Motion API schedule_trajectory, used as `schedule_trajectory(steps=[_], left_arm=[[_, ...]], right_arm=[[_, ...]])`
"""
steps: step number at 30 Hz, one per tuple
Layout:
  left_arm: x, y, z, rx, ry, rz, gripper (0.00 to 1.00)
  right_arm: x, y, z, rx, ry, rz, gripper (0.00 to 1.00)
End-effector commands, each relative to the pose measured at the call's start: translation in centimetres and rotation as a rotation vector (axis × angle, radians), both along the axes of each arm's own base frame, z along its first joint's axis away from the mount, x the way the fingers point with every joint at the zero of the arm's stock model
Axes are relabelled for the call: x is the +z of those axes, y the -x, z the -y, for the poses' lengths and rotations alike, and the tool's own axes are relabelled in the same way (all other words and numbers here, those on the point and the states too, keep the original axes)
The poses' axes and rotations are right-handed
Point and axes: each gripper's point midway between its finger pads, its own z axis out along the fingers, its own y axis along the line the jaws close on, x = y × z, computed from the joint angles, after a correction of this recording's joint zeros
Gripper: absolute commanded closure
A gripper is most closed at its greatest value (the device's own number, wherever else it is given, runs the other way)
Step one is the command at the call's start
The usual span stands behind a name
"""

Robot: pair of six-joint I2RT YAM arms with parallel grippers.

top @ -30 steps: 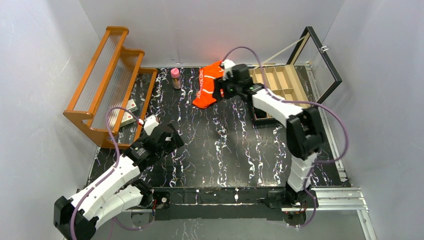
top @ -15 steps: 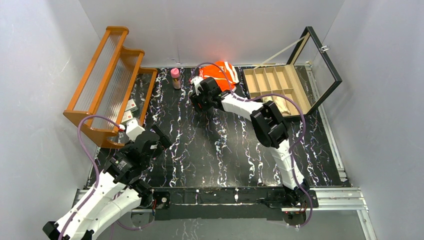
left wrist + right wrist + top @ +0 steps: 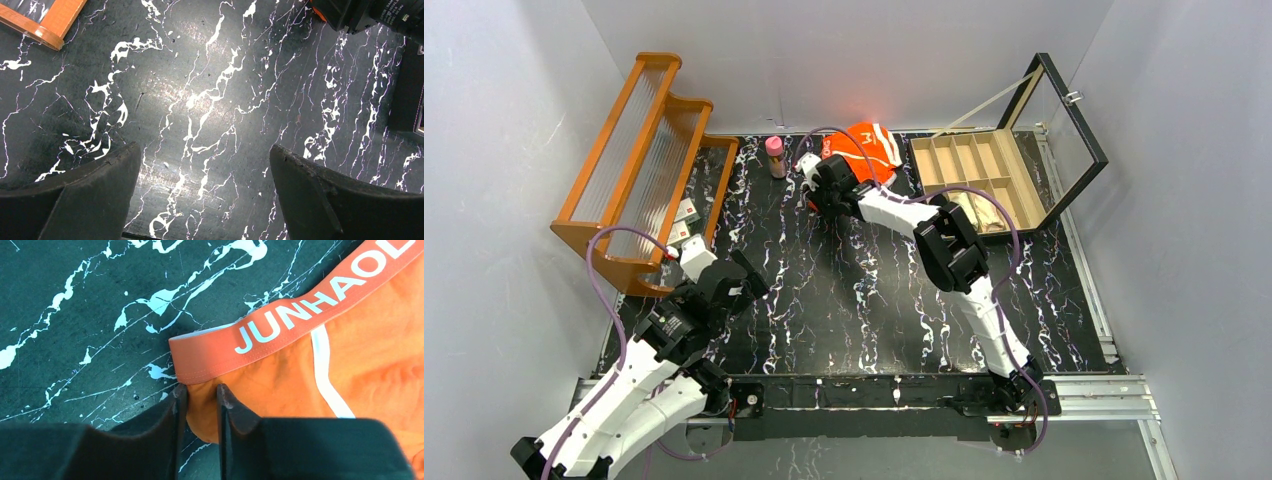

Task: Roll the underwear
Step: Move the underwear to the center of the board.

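Camera above: the right arm reaches to the far middle of the table [image 3: 874, 300]. There the orange underwear [image 3: 869, 148] lies in a loose heap between a pink bottle [image 3: 775, 155] and an open wooden box [image 3: 954, 155]. The right gripper [image 3: 817, 192] sits low at the heap's near-left edge. This position suits taking a corner so that the cloth can be drawn out flat for rolling. The left gripper [image 3: 742, 275] hovers over bare table near the wooden rack [image 3: 639, 150], well apart from the cloth and presumably parked clear of the work. A beige garment [image 3: 984, 212] appears to lie in a near compartment of the box, but it is too small to confirm.

Left wrist camera: the jaws stand wide open with nothing between them. Only black marbled table lies below, and a corner of the rack shows at top left.

Right wrist camera: the jaws stand narrow and are closing on the lower corner of the orange underwear, just under the waistband [image 3: 280, 325]. Taking a corner instead of the middle gives control of one edge. The garment is bright orange with a white stripe [image 3: 325, 370] and white lettering on the waistband. It is crumpled and no roll is formed, so rolling of this piece is judged to be at its start.
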Motion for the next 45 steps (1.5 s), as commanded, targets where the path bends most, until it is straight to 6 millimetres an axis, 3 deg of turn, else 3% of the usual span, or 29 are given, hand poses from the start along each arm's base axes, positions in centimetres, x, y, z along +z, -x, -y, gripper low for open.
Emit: schedule_trajectory(steps=[1, 6, 10, 13, 17, 21, 24, 27, 29, 33, 36, 39, 45], left_arm=[[0.8, -0.3, -0.3, 0.011, -0.012, 0.017, 0.02], [0.1, -0.3, 0.1, 0.003, -0.008, -0.011, 0.02], [-1.5, -0.1, 1.0, -0.007, 0.032, -0.044, 0.02], [-3.1, 0.3, 2.0, -0.026, 0.083, -0.072, 0.02], [-5.0, 1.4, 2.7, -0.034, 0.153, -0.117, 0.03], [-5.8, 2.3, 3.2, -0.037, 0.224, -0.123, 0.05], [-5.9, 2.8, 3.5, -0.042, 0.273, -0.117, 0.06], [-6.3, 3.3, 3.7, -0.045, 0.299, -0.128, 0.06], [-6.8, 3.7, 4.0, -0.049, 0.319, -0.150, 0.06], [-8.4, 4.7, 4.9, -0.059, 0.360, -0.225, 0.06], [-9.5, 5.7, 5.5, -0.071, 0.374, -0.302, 0.08], [-10.4, 6.7, 6.1, -0.094, 0.381, -0.380, 0.11], [-11.2, 7.7, 6.7, -0.140, 0.386, -0.437, 0.16]], right_arm=[[-1.1, 2.5, 1.1, 0.030, 0.061, -0.052, 0.68], [1.3, 10.0, 1.2, 0.086, -0.129, -0.200, 0.79], [3.5, 17.2, 1.0, 0.123, -0.286, -0.324, 0.85], [3.9, 23.6, 0.7, 0.127, -0.334, -0.452, 0.87], [5.7, 30.9, -0.8, 0.200, -0.393, -0.510, 0.81], [10.5, 34.6, -3.5, 0.363, -0.487, -0.479, 0.67], [12.3, 33.2, -3.4, 0.324, -0.471, -0.412, 0.48], [11.7, 30.7, -1.3, 0.245, -0.343, -0.304, 0.38], [11.4, 28.4, 0.4, 0.178, -0.285, -0.246, 0.32], [12.1, 21.8, 3.3, 0.017, -0.267, -0.166, 0.13], [12.6, 18.6, 3.4, 0.036, -0.258, -0.194, 0.13], [12.1, 15.6, 2.1, 0.056, -0.216, -0.184, 0.16], [10.6, 12.4, -0.7, 0.106, -0.148, -0.180, 0.19]])
